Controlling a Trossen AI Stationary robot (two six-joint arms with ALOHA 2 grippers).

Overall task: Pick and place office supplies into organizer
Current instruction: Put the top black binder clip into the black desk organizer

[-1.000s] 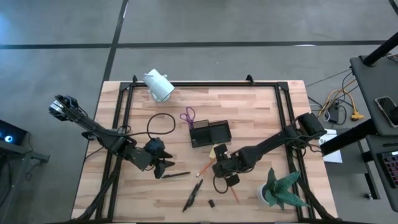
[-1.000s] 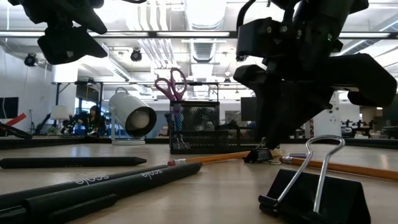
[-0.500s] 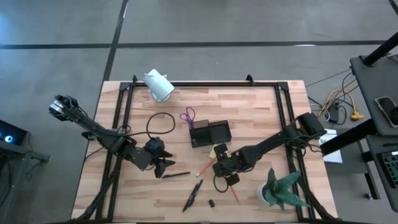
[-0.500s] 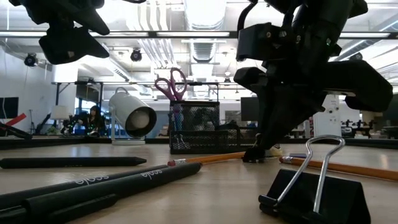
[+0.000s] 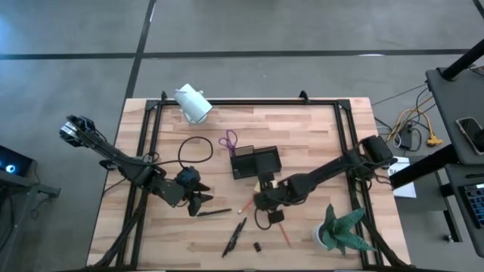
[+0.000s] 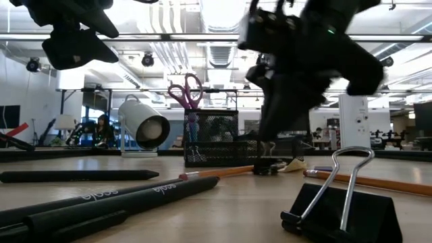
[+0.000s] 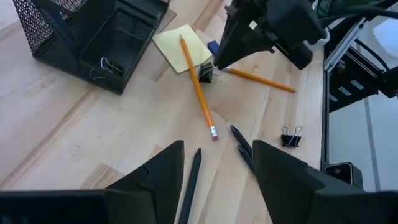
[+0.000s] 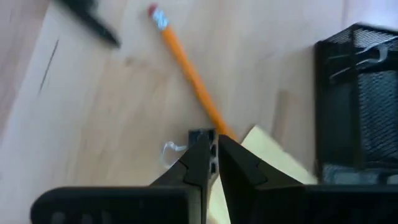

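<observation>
I had the right gripper (image 8: 210, 148) pinched on a small black binder clip (image 8: 200, 136) beside the orange wooden pencil (image 7: 198, 91), near the surface's middle, just front of the black mesh organizer (image 5: 255, 162); left gripper (image 7: 214, 171) hovered front-left, jaws part open

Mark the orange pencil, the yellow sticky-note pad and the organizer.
orange pencil (image 7: 198, 89): left wrist view, mid-shaft.
yellow sticky-note pad (image 7: 174, 45): left wrist view, bare top sheet.
organizer (image 7: 38, 32): left wrist view, mesh side wall.

grey floor (image 5: 249, 26) crossed by dark lines, ceiling lights (image 6: 219, 13) overhead, a side desk (image 5: 461, 98).
</observation>
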